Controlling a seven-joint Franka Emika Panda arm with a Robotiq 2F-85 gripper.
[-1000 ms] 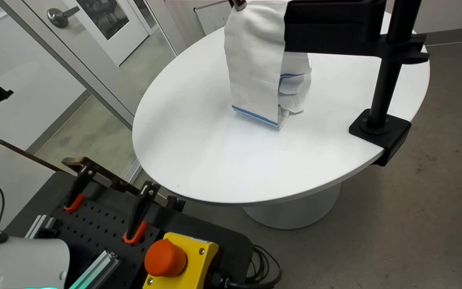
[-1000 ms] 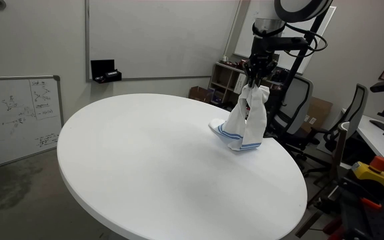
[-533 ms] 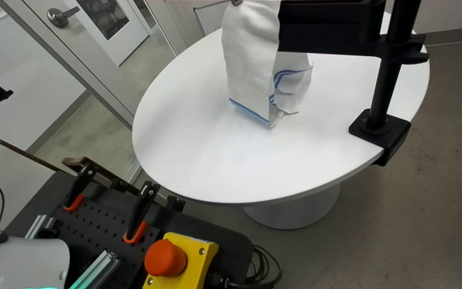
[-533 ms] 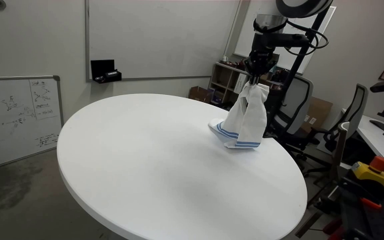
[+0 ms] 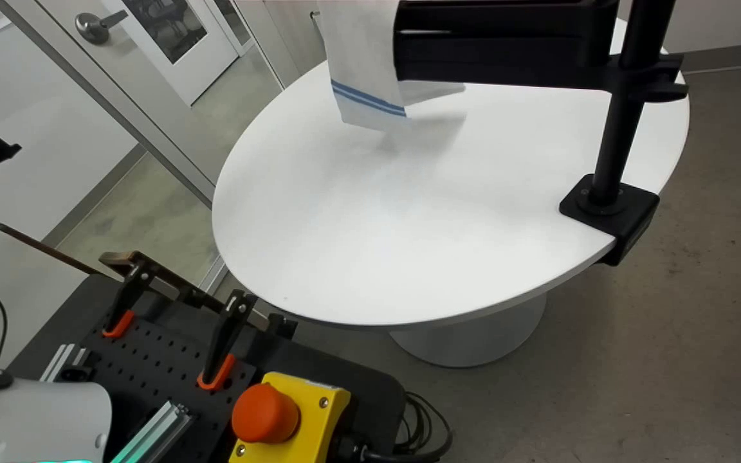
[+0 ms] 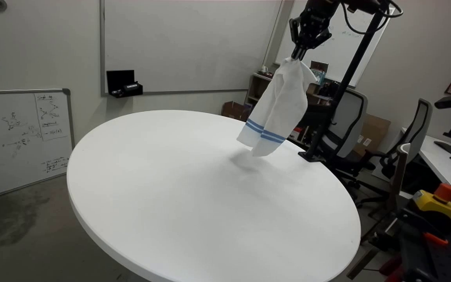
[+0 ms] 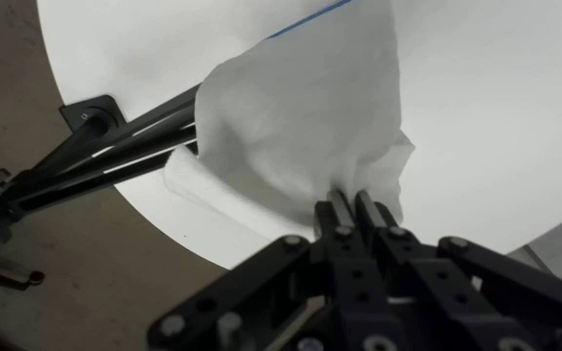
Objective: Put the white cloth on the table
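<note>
Wrist view, white cloth [image 7: 305, 97]: held by the gripper [image 7: 349, 197], top end bunched; spreads from it toward 11 o'clock, blue stripe [image 7: 310, 19] near 12 o'clock of the frame.
Cloth position: in the air above the table [image 6: 163, 203], hanging slanted; in an exterior view the hem [image 6: 262, 149] is at 7 o'clock from the gripper, looks just clear of the tabletop, soft shadow [image 6: 245, 160] near it.
Gripper fingers [image 7: 371, 209]: drawn together, pinching the cloth's top end.
Table: white oval top; in an exterior view, pale pedestal base [image 5: 473, 334] below, cloth over the top's 10-to-11 o'clock part.
Post [image 5: 620, 141]: black, foot [image 5: 621, 222] on the table rim at 4 o'clock in an exterior view; its side arm [image 5: 505, 61] hides part of the cloth.
Cart [image 5: 370, 386]: black, between 7 and 8 o'clock from the table in an exterior view; carries a yellow box [image 5: 319, 411] with red-orange button [image 5: 265, 413], plus two clamps [image 5: 221, 341].
Whiteboard [image 6: 190, 43]: 12 o'clock from the table in an exterior view; office chair [image 6: 345, 117] at 2.
</note>
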